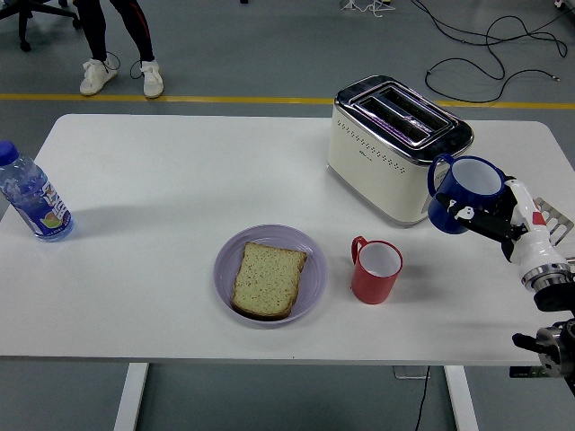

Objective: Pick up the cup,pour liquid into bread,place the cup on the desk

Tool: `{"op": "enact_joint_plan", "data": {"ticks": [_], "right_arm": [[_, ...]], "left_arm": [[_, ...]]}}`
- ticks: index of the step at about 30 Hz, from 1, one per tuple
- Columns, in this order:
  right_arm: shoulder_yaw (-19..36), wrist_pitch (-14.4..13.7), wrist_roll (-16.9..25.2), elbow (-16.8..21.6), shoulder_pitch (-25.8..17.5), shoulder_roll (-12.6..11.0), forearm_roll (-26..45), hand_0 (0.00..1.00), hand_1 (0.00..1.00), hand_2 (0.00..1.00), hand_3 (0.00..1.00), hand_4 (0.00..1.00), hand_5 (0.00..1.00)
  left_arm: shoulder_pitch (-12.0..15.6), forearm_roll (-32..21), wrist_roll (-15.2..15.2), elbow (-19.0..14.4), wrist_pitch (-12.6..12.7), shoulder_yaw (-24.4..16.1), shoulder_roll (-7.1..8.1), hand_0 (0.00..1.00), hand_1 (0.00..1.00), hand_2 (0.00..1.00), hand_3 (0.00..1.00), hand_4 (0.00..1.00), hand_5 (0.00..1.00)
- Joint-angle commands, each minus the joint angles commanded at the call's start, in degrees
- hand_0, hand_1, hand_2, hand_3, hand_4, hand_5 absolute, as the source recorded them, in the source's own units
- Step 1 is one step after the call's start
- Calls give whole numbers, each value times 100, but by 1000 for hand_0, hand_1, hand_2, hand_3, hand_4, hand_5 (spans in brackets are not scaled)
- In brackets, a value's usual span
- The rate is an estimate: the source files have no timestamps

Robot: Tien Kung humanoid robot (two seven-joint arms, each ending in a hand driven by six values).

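**Blue cup in hand, set-down still pending**

Blue cup is sitting in my right hand, at the right-middle of the frame, just right of the cream toaster. My fingers are curling round the cup's lower body w/ a firm wrap; handle is pointing up-left toward the toaster. Cup is upright, mouth facing up, white inside showing. Can't tell if any liquid is in it. Its base isn't touching the table; I'm holding the cup well above it.

Bread is lying flat on the lilac plate, lower centre of frame, well apart from the cup. No wet patch I can make out on it, so I can't confirm the pour from this view. Cup isn't tilting over the bread right now.

My read: pick-up is done; given the upright cup far from the plate, I'm prob. in the put-down phase, w/ lowering and releasing the cup left to do.

Also around: red mug just right of the plate, water bottle at the left edge. Left hand isn't showing.
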Motion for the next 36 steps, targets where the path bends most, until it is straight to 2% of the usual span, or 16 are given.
{"op": "enact_joint_plan", "data": {"ticks": [4,10,16,24,36], "right_arm": [[-72,-78,487,-366,32,41,-10,472,446,546,565,575,33],[-68,-122,947,-853,-17,91,-106,481,450,545,564,581,37],[-80,-84,1118,-1378,-4,180,-350,498,451,547,562,582,38],[-81,-132,1419,-1923,43,281,-144,502,450,545,560,583,41],[-177,-191,1775,-2483,113,393,233,501,447,540,556,591,70]], "left_arm": [[-11,51,16,0,-5,-50,-8,673,710,738,658,415,949],[-35,-13,1,0,0,-23,-9,673,709,738,657,412,951],[-82,49,20,0,3,-60,-14,673,709,738,658,412,951],[-91,40,14,0,8,-38,-3,673,709,737,659,411,952],[-97,33,8,0,10,-36,-4,672,708,737,657,410,951]]}}
